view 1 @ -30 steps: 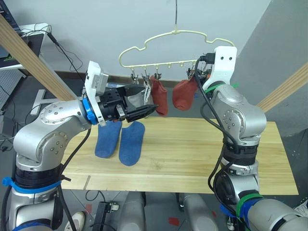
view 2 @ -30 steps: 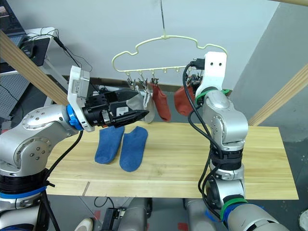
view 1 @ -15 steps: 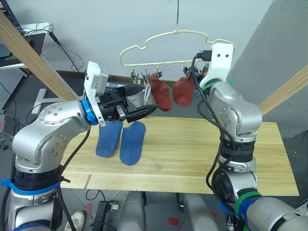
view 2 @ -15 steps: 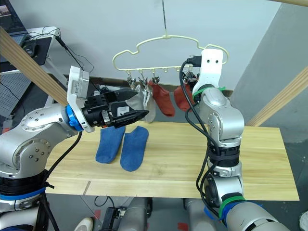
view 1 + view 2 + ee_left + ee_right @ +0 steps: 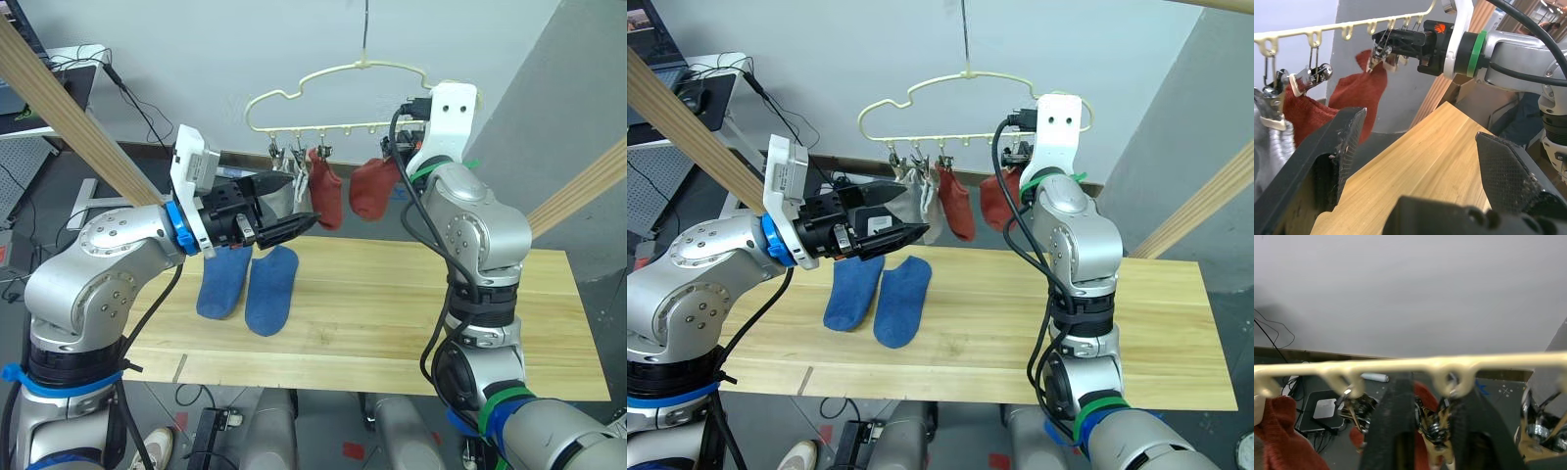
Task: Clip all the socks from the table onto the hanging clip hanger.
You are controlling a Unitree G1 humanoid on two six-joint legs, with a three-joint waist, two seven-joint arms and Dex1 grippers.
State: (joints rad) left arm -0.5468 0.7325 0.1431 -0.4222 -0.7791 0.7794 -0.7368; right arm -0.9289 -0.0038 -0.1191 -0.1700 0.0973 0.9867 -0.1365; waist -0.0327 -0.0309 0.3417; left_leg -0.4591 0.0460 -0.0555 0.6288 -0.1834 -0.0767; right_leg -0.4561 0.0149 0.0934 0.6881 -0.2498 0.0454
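Table point(image 5: 411, 313), lower centre: two blue socks point(image 5: 250, 284) lying side by side. Clip hanger point(image 5: 333, 98), upper centre: red and grey socks clipped. Left claw point(image 5: 294, 211) held level, released. Right claw point(image 5: 1432, 431) raised, pinching a hanger clip point(image 5: 1436, 430).

The worktop point(image 5: 392, 313) was pale yellowish wood, planked, with visible grain and a dull sheen. Two blue socks point(image 5: 247, 284) on it looked like soft matt knit cloth. The clip hanger point(image 5: 338, 93) was smooth pale-yellow wire (possibly plastic-coated), its small clips point(image 5: 1308, 77) bright metal. The rust-red socks point(image 5: 1354, 95) hanging from them showed a rough, fuzzy weave; a grey sock point(image 5: 911, 201) beside them was plain matt fabric. The left tool point(image 5: 294, 208) had matt black fingers point(image 5: 1342, 142) with a finely textured surface. The right tool point(image 5: 1432, 431) was similarly dark and dull.
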